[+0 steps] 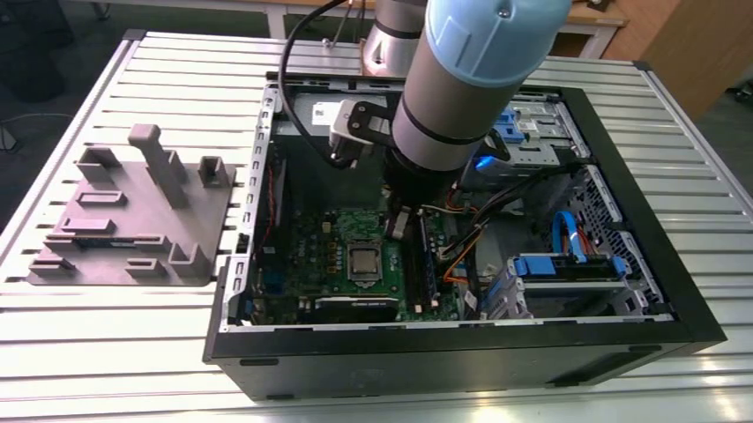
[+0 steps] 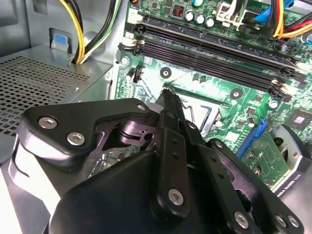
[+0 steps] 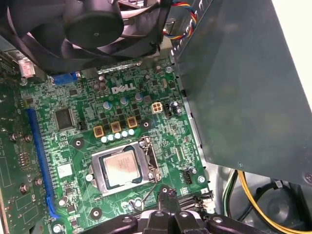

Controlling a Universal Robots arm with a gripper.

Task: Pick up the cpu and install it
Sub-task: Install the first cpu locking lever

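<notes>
Inside the open computer case (image 1: 471,348) on the tabletop (image 1: 106,344), the cpu (image 3: 120,167) already sits flat in its socket on the green board (image 3: 126,122). The claw (image 2: 168,105) hangs just beside it, fingers together and holding nothing, I think. The socket's metal frame looks shut, so little seems left.

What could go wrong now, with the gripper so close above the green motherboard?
The small silver-gray square cpu already lies in its socket on the green motherboard, and the black gripper hangs close beside it. A small slip could scrape the board. The thin socket lever and yellow cables nearby might snag on the arm.
</notes>
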